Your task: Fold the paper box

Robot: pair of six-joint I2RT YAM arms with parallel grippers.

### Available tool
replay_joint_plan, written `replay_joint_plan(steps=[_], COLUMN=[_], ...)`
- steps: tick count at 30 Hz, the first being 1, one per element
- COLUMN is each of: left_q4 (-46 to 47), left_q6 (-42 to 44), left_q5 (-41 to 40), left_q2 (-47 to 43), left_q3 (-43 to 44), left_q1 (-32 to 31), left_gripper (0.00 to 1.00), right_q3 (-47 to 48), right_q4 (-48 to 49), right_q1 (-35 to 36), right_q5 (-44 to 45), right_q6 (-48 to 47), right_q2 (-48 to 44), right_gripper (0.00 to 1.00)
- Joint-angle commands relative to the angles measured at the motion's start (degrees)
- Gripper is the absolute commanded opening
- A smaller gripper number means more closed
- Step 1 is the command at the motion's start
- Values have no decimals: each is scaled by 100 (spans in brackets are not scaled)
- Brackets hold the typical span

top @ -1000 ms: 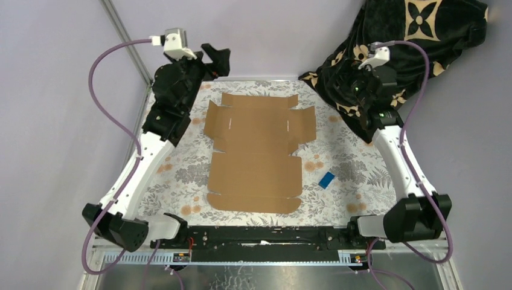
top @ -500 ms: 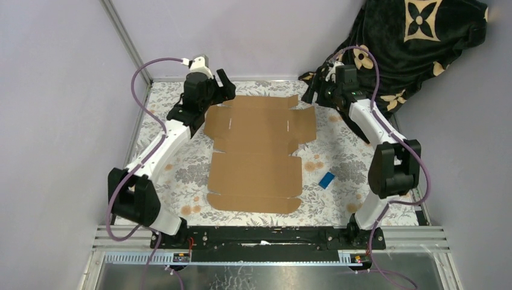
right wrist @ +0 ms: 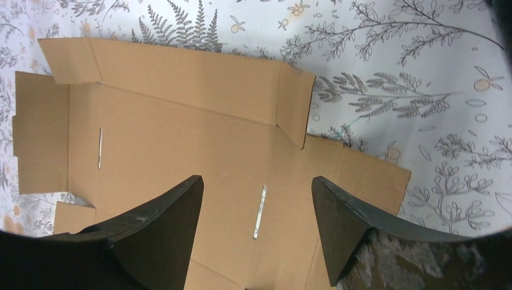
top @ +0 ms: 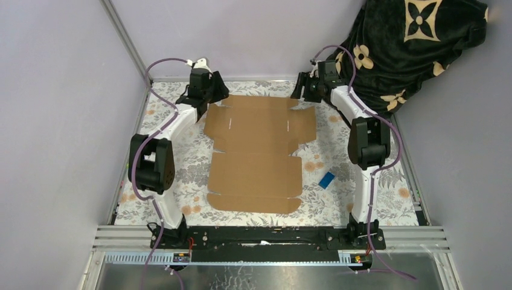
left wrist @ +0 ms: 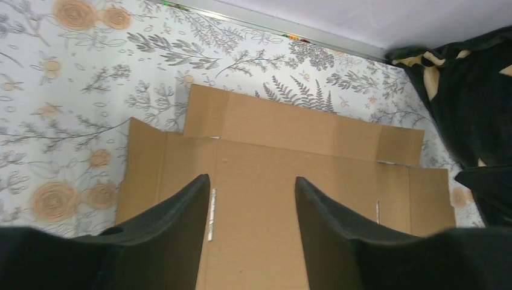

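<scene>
Floral worktop (top: pixel 326 205) carries the box (top: pixel 256 169), lying flat and unfolded at centre. We find left jaws and right jaws parted and empty, hovering over its far corners. Risk: uneven grips on the far flap could skew or slide the sheet.

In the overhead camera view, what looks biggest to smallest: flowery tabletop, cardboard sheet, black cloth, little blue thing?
1. flowery tabletop
2. cardboard sheet and black cloth: too alike to rank; the cloth is cropped by the frame
3. little blue thing
</scene>
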Motion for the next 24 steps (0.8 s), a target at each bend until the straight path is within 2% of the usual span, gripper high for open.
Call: replay_joint_plan(steps=[1,6,16,24], left_q4=[755,856,859,901], left_q6=[380,623,829,969], left_q5=[175,80,201,269], left_q2=[360,812,1684,1930], left_q3=[268,494,1191,1345], left_q1=[18,53,161,251], left_gripper=[66,73,73,73], right_q3=[677,1230,1708,1804], right_q4=[127,63,92,169], right_q1=[27,27,-7,-58], right_q5=[-130,-193,-285,-424], right_q6=[-22,-65,-135,-72], right_q2=[261,746,1331,1572], right_gripper=[75,75,76,71])
